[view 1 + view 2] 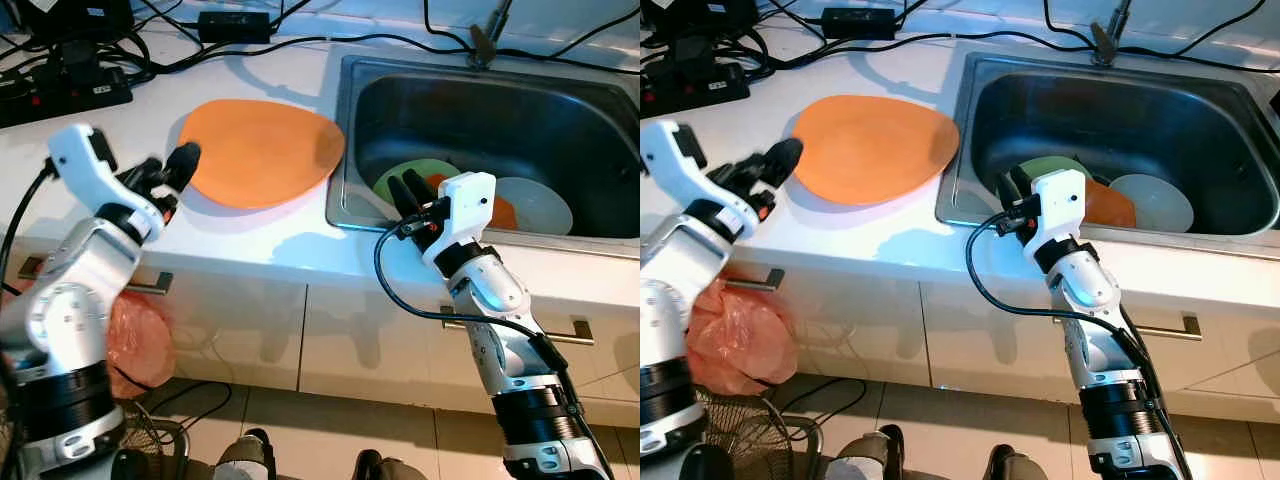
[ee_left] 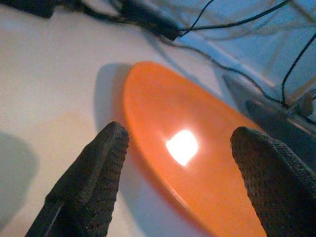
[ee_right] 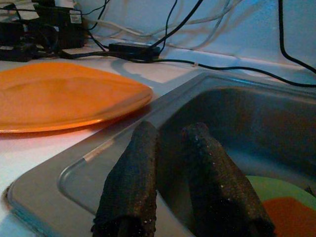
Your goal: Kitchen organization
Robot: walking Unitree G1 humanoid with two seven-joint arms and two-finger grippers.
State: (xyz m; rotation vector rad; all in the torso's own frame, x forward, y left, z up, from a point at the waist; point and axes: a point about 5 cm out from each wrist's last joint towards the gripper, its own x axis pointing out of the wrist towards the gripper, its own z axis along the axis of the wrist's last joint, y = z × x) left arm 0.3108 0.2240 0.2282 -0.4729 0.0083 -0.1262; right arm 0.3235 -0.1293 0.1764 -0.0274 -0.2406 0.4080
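A: Orange is what leads the eye here: the big orange plate (image 1: 262,150) lies flat on the white counter (image 1: 290,235), its right edge just beside the steel sink (image 1: 352,110).

B: And the left gripper (image 1: 172,172)?

A: At the plate's left rim, fingers spread wide with nothing between them. From the wrist, one fingertip sits over bare counter and the other over the plate, so the rim falls in the gap.

B: The right gripper (image 1: 408,192)?

A: Over the sink's front wall, pointing into the basin, its two fingers almost touching and empty. Below it lie a green plate (image 1: 405,176), an orange dish (image 1: 500,212) and a white plate (image 1: 540,203), overlapping each other.

B: What could go wrong?

A: I'd say the plate lies so flat that a closing finger may push it along instead of getting under the rim. Pushed right, it could tip over the sink edge onto the dishes. Behind it run black cables (image 1: 300,42) and a power strip (image 1: 62,95), so a high lift risks snagging one.
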